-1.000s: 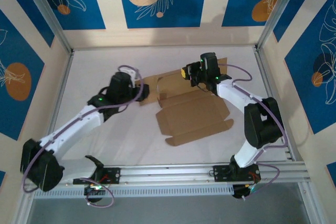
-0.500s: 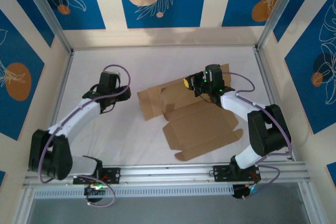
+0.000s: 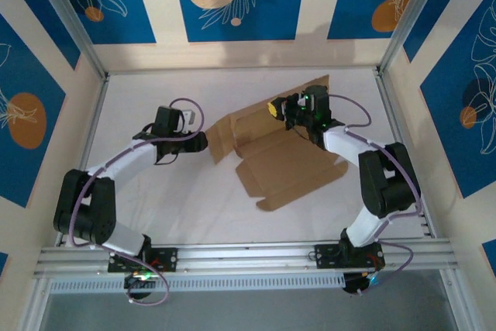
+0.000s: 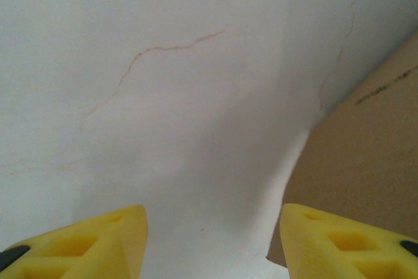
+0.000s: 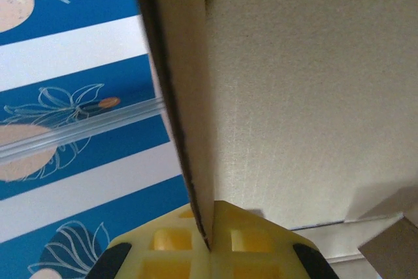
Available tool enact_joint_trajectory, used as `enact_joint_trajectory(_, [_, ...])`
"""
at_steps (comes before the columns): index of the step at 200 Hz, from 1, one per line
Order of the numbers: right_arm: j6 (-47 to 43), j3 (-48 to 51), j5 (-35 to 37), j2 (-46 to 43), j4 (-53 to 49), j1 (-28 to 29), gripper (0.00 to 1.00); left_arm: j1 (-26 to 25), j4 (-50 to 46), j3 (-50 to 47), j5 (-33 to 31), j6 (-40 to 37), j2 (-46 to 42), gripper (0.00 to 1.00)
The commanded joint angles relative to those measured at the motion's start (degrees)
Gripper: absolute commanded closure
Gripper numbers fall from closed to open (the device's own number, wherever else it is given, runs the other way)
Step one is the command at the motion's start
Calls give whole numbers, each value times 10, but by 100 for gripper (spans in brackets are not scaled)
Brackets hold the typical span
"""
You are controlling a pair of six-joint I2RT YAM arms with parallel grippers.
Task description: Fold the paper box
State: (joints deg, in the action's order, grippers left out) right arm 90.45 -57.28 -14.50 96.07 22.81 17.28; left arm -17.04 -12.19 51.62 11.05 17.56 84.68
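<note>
The box lies in the middle of the counter, its near panels flat. Just beside its left edge the left end effector hovers, fingers apart and empty. Farther back, the right end effector is clamped on the box's raised far panel

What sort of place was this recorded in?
Likely a purpose-built robot test cell, not a home: a white table fenced by aluminium rails, with blue leaf-print panels as walls.
</note>
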Motion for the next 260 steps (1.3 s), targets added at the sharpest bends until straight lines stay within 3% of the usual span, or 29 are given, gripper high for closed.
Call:
enact_joint_trajectory(1, [2,-18,-41,10,63,2,100,3,4,12,-46,-16,-22,44])
enact_joint_trajectory(56, [-53,87,-98,25,225,-7,100,3,14,-9,-156,-16,-51,44])
enact_joint_trajectory(92, [-57,122,-131,67,323,-27,100,3,27,-16,-135,-47,-45,44])
enact_joint_trajectory(115, [-69,118,-141,81,333,-28,100,3,46,-32,-126,-95,-54,44])
enact_joint_trajectory(145, [-70,109,-143,91,327,-29,100,2,71,-56,-32,-190,-69,44])
enact_joint_trajectory(182, [-70,102,-140,98,314,-32,100,-28,40,-52,43,-208,-86,42])
enact_joint_trajectory(217, [-63,100,-135,106,320,-31,100,-77,39,-42,48,-201,-68,42])
enact_joint_trajectory(260, [-57,97,-130,108,317,-29,100,-140,71,-37,-3,-184,-40,41])
